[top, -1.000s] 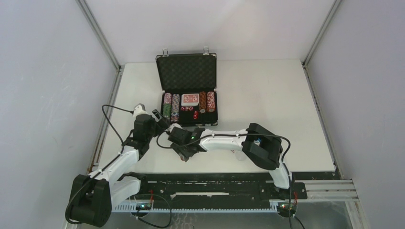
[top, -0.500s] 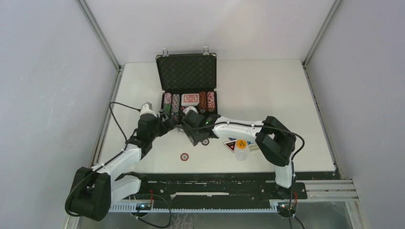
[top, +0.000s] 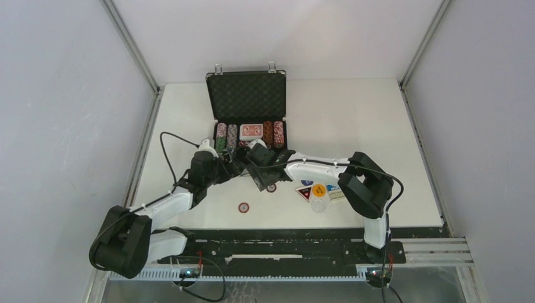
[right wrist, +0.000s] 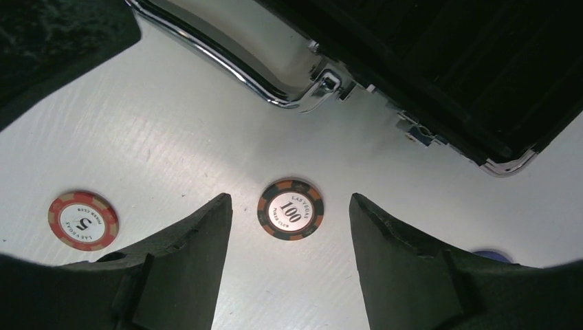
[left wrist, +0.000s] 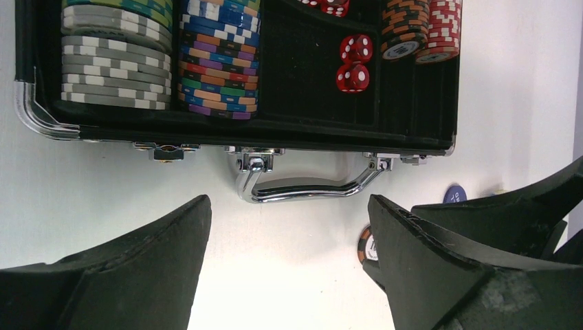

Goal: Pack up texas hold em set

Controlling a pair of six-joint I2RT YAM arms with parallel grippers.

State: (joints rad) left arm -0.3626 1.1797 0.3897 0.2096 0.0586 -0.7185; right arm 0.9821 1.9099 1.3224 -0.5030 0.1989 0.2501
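White tabletop [top: 353, 126] fills the cell between pale walls. Low over it, the right gripper [right wrist: 289, 271] has its jaws spread wide and holds nothing. A black-and-orange 100 chip [right wrist: 291, 209] lies flat in the gap just ahead of the fingertips, touching neither. A red 5 chip [right wrist: 83, 220] lies apart from it, nearer the arm bases.

The left gripper [left wrist: 289, 275] is likewise spread and empty, pointing at the chrome handle [left wrist: 302, 187] of the black case [left wrist: 240, 128]. The case sits open with its lid [top: 246, 95] upright at the back. Inside lie rows of striped chips [left wrist: 220, 55], red dice [left wrist: 354, 65] in the middle compartment and a red card deck [top: 251, 130]. Coloured dealer buttons [top: 313, 189] lie loose on the table beside the right arm.
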